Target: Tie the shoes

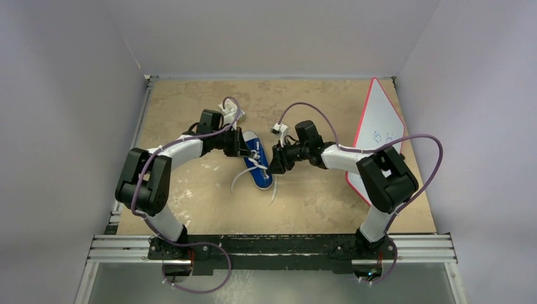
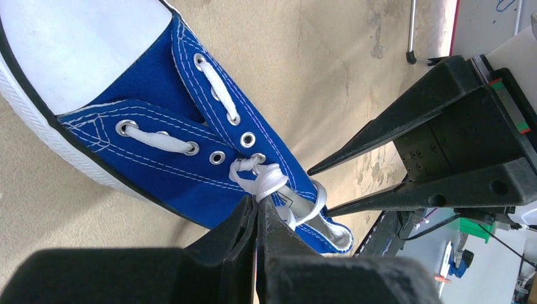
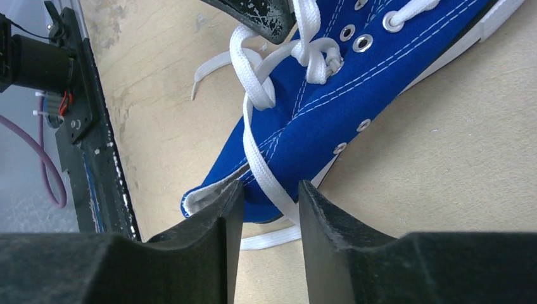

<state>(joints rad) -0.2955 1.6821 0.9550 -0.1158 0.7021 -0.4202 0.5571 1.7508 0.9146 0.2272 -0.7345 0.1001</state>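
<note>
The blue sneaker lies on the bench between the two arms. The left fingers are together, clamped on the white lace near the top eyelets. The right fingers stand apart, and one lace strand passes between them, not gripped.

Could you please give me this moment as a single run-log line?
tie shoe | left tool: shut on lace at top eyelets | right tool: open around lace strand | sneaker: no finished bow
</note>
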